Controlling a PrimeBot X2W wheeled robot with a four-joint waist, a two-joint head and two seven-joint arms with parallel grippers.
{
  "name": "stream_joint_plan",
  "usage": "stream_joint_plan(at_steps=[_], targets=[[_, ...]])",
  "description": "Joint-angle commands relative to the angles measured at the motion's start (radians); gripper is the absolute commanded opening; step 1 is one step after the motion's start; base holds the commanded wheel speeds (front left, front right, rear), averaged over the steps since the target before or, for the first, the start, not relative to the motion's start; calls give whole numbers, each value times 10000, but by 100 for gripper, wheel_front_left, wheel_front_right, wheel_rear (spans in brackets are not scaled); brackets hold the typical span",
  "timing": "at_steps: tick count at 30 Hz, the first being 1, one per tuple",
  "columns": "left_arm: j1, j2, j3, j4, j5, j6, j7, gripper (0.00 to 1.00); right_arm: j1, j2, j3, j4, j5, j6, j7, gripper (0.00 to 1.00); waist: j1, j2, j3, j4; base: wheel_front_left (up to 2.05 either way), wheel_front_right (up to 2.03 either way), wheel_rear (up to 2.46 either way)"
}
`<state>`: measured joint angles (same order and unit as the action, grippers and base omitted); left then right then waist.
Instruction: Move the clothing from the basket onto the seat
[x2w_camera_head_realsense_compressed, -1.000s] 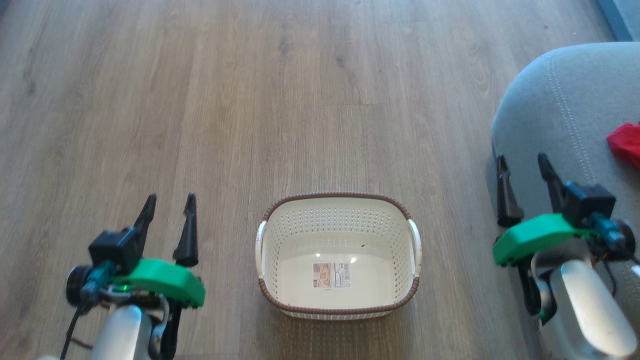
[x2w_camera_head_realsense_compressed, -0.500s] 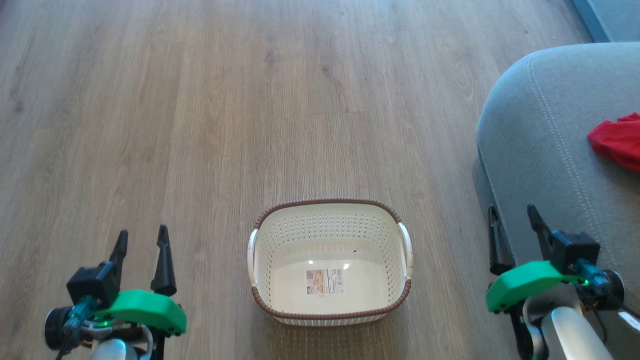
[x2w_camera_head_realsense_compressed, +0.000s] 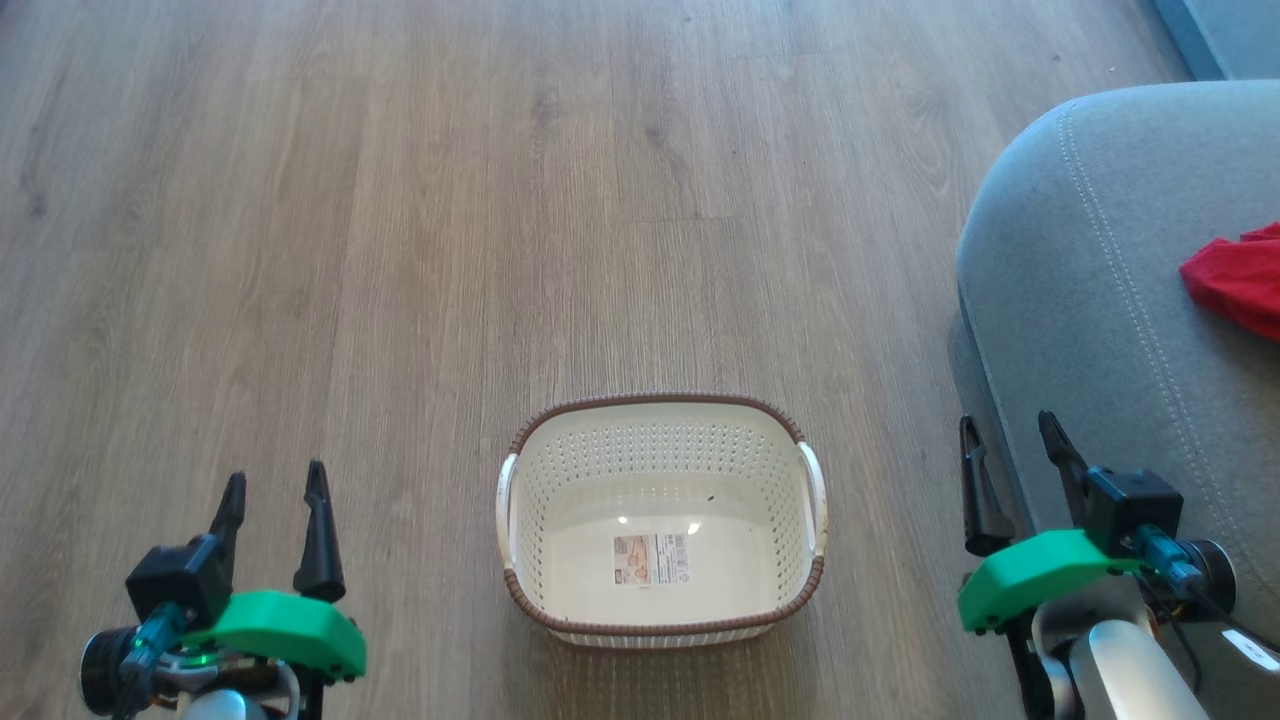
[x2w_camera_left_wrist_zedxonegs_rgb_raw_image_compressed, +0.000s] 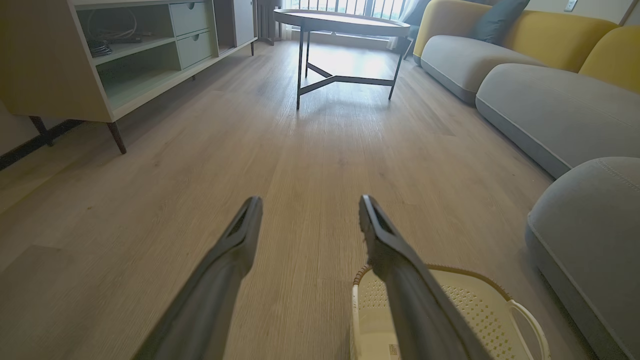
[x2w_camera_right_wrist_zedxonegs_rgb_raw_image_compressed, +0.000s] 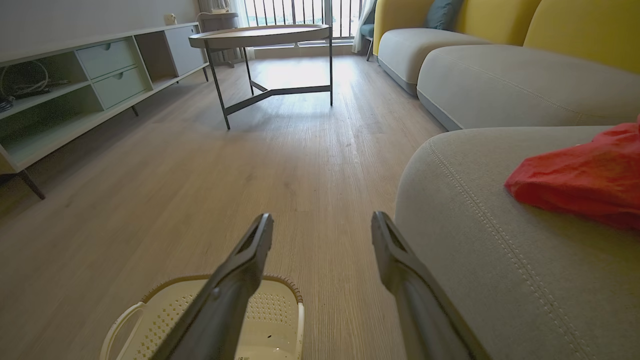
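Note:
The cream perforated basket with a brown rim stands on the wood floor at the bottom middle, holding nothing but a paper label; it also shows as the basket and the basket. Red clothing lies on the grey seat at the right edge, seen again as clothing on the seat. My left gripper hangs open over the floor left of the basket. My right gripper is open beside the seat's front edge, with nothing between its fingers.
Ahead on the floor stands a round coffee table on thin metal legs. A low cabinet with shelves and drawers runs along the left. More grey and yellow sofa sections line the right side.
The head camera has shifted a little, and both arms have drawn back toward me and sit lower in the head view. Both grippers stay open.

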<state>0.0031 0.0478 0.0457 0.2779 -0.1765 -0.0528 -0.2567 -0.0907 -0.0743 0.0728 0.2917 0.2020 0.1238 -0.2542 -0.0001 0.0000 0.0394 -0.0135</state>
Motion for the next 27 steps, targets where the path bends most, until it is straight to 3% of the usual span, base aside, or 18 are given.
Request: stream_joint_plan(at_steps=[1, 27], targets=[[-284, 27, 315, -294, -6, -19, -51, 100, -59, 15, 229, -372, -86, 69, -76, 100, 1, 0, 5, 2, 0, 0, 0], [-351, 24, 229, -221, 55, -179, -51, 100, -105, 112, 114, -380, -58, 69, -76, 100, 1, 0, 156, -33, 0, 0, 0]])
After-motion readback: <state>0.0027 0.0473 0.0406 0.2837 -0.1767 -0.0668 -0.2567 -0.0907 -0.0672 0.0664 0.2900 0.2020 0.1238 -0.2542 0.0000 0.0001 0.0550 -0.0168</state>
